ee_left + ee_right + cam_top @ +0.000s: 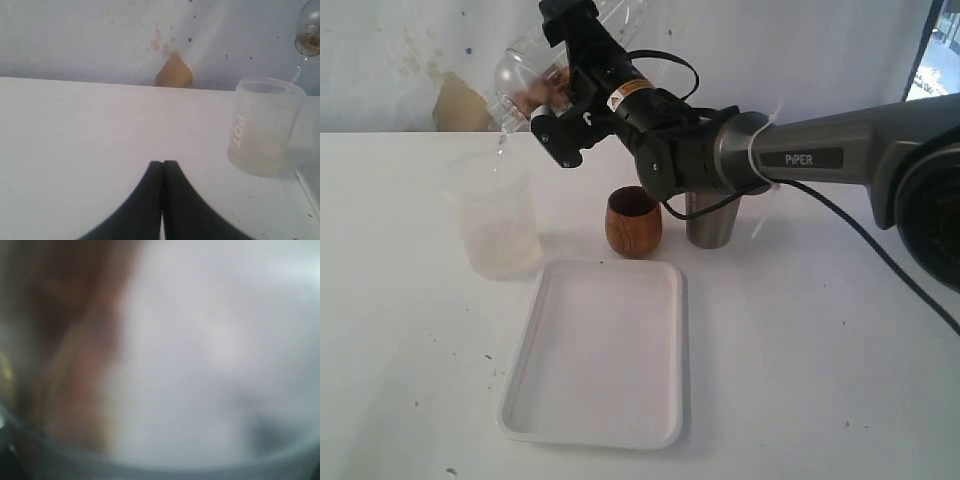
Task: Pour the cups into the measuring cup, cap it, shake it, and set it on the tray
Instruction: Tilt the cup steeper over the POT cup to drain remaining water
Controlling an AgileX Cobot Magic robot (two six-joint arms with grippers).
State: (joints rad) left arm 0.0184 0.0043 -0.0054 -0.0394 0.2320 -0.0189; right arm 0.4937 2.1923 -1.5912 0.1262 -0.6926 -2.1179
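Exterior view: the right jaws grasp the clear bottle [520,75], tipped above the frosted cup [495,215], with a thin stream falling in. The left jaws are clenched and empty. Emptying seems the step in hand. The next move likely calls for standing the bottle upright on the counter [800,350] near the wooden cup [633,222].

The brand name "PiPER" is showing in pale letters on the grey forearm of the right arm [840,145]. In the left wrist view, white capitals "POT" are running down the side of the frosted cup [265,131]. A small orange-and-white sticker [625,93] is sitting on that arm's black wrist, its print too small to read.
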